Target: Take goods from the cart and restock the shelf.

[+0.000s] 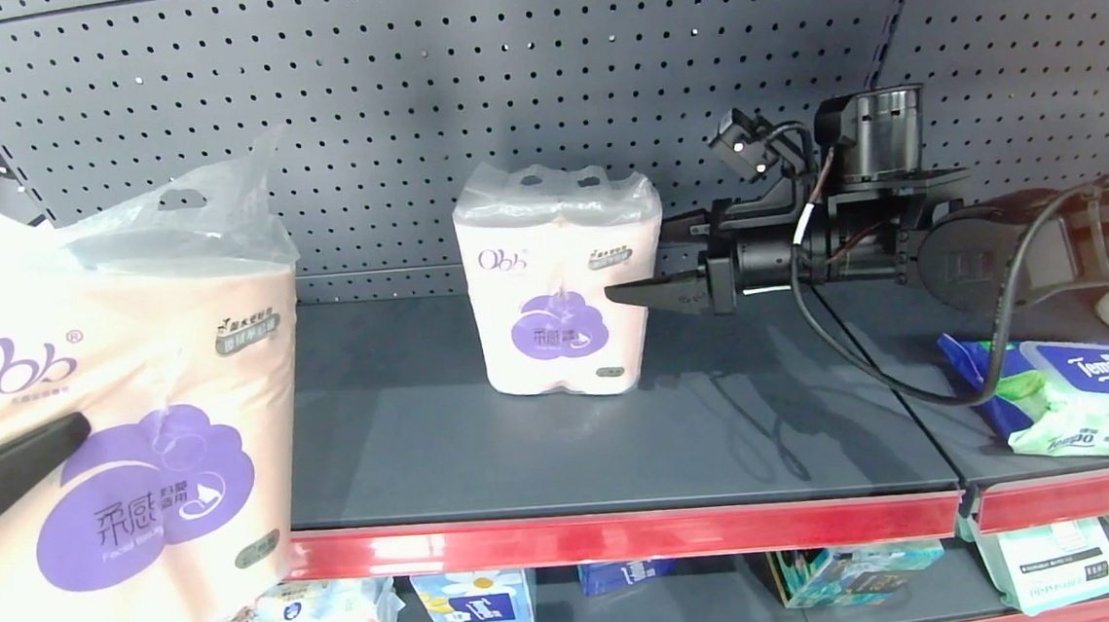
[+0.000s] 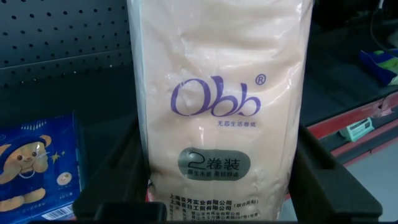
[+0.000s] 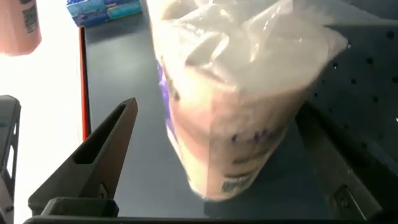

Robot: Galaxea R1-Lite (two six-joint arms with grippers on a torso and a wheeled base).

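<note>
Paper-roll pack [image 1: 113,420], soft and squashy in peach film with a crinkled clear handle flap, stands upright, clamped in the left end effector [image 2: 221,186] off the left front of the shelf [image 1: 427,437]. To its right and farther back, the second pack [image 1: 558,286] stands mid-shelf between the wide-spread right end effector [image 1: 644,261]; the bare board between the packs is nearest the right arm.
</note>
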